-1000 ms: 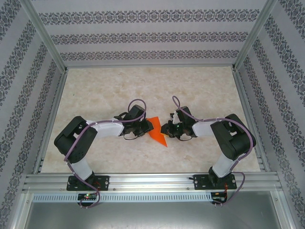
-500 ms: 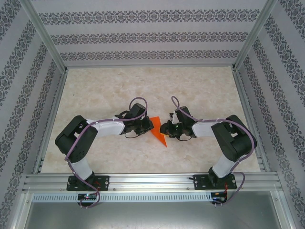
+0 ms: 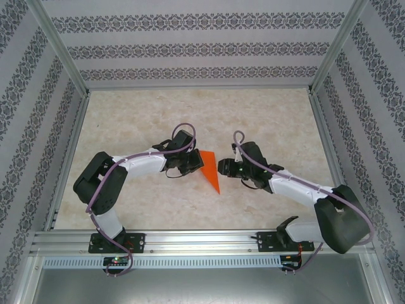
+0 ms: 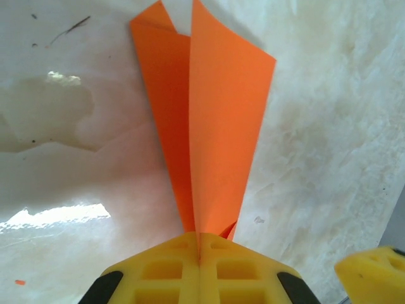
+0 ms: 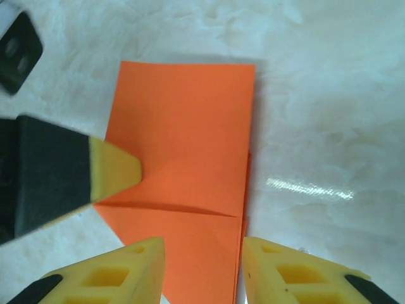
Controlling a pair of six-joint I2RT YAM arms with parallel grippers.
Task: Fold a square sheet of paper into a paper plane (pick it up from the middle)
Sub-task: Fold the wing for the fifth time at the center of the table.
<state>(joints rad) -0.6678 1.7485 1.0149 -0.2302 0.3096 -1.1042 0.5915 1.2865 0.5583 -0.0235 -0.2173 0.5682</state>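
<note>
Clamping left claw (image 4: 199, 248) on paper plane (image 4: 218, 126), we note long axis runs straight ahead of it; right claw (image 5: 202, 250), jaws apart, sits just beside plane's opposite edge.

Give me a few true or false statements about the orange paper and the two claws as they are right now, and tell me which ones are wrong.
1. The left claw is shut on the orange paper. True.
2. The right claw is clamped shut. False: its fingers stand apart, with the paper showing between them.
3. The paper is a flat, unfolded square. False: it is folded into a narrow, pointed shape with visible creases.
4. The paper is between the two claws, around the middle of the table. True.
</note>
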